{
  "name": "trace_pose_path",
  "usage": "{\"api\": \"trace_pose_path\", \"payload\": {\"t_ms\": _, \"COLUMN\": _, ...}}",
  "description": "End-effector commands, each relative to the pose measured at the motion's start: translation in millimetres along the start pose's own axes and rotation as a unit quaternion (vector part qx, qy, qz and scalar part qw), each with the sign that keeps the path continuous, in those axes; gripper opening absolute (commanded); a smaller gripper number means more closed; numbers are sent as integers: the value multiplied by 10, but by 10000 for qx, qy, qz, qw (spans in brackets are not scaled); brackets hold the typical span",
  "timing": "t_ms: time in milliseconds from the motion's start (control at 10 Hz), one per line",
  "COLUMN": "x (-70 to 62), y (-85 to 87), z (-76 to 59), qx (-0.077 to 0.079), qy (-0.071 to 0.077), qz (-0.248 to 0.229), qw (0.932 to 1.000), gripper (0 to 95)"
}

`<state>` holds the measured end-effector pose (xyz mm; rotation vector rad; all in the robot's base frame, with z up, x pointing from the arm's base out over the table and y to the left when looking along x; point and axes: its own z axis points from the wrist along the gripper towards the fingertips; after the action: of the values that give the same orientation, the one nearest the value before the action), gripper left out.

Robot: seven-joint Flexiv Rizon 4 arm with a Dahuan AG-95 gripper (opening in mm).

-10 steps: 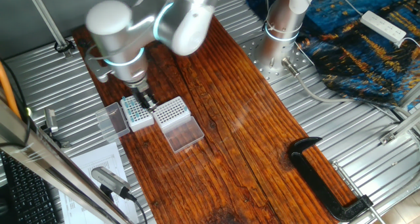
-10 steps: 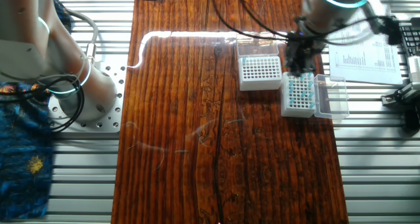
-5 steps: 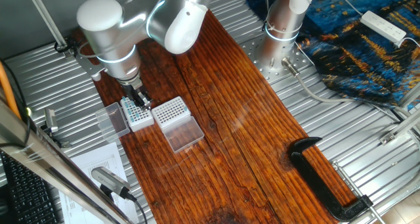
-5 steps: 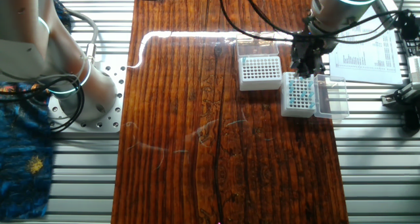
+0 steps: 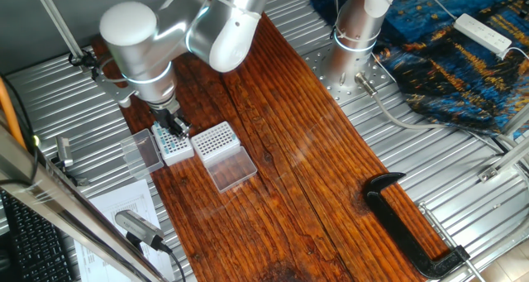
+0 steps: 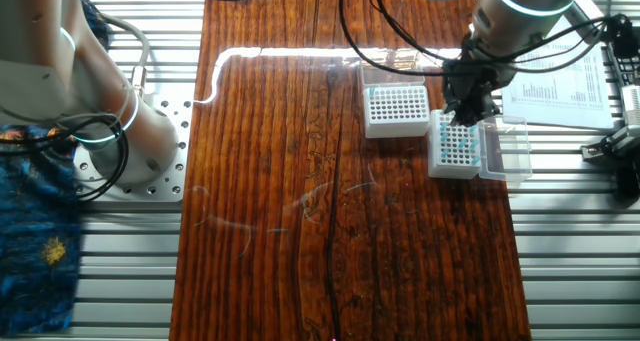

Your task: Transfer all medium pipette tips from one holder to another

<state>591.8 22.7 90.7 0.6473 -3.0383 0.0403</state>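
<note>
Gripper (image 5: 172,126) (image 6: 463,114) hangs straight down over the far end of the white rack (image 5: 173,141) (image 6: 455,149), its dark fingers close to the grid; whether they are apart, together or clamped on a tip cannot be told at this size. Teal tips (image 6: 458,142) show as small dots in that rack's holes, and its smoky lid (image 5: 141,151) (image 6: 506,148) lies open flat on the side away from the clear rack (image 5: 214,140) (image 6: 397,108). The two racks stand just beside each other; the clear one's grid looks white with dark holes, and its clear lid (image 5: 231,169) (image 6: 393,74) lies open on the wood. The counter (image 5: 273,183) (image 6: 330,231) is a dark, reddish, strongly grained wooden board with a glossy glare along one edge, resting on ribbed metal slats (image 5: 463,174) (image 6: 580,271). A black clamp (image 5: 413,224) grips the board's end. A printed sheet (image 6: 560,81) with small charts lies beside the racks; its text is too small to read. A blue patterned cloth (image 5: 446,50) (image 6: 35,241) and a white power strip (image 5: 485,32) lie past the arm's base (image 5: 351,42) (image 6: 120,131). The silver arm (image 5: 207,26) reaches from that base across the board, its wrist bent down, a teal ring lit at the joint.
</note>
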Motion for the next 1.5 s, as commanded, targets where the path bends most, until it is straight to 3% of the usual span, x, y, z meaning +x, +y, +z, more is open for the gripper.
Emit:
{"api": "trace_pose_path", "payload": {"t_ms": 100, "x": -9, "y": -12, "z": 26, "qx": -19, "qy": 9, "qz": -108, "qw": 9999, "gripper": 190}}
{"api": "trace_pose_path", "payload": {"t_ms": 700, "x": 9, "y": -20, "z": 62, "qx": -70, "qy": 49, "qz": -219, "qw": 9997, "gripper": 190}}
{"api": "trace_pose_path", "payload": {"t_ms": 1100, "x": 1, "y": -19, "z": 56, "qx": -129, "qy": -17, "qz": -268, "qw": 9996, "gripper": 190}}
{"api": "trace_pose_path", "payload": {"t_ms": 1200, "x": -67, "y": -12, "z": 14, "qx": -213, "qy": -53, "qz": -232, "qw": 9995, "gripper": 0}}
{"api": "trace_pose_path", "payload": {"t_ms": 1500, "x": -141, "y": -3, "z": 16, "qx": -220, "qy": -50, "qz": -230, "qw": 9995, "gripper": 0}}
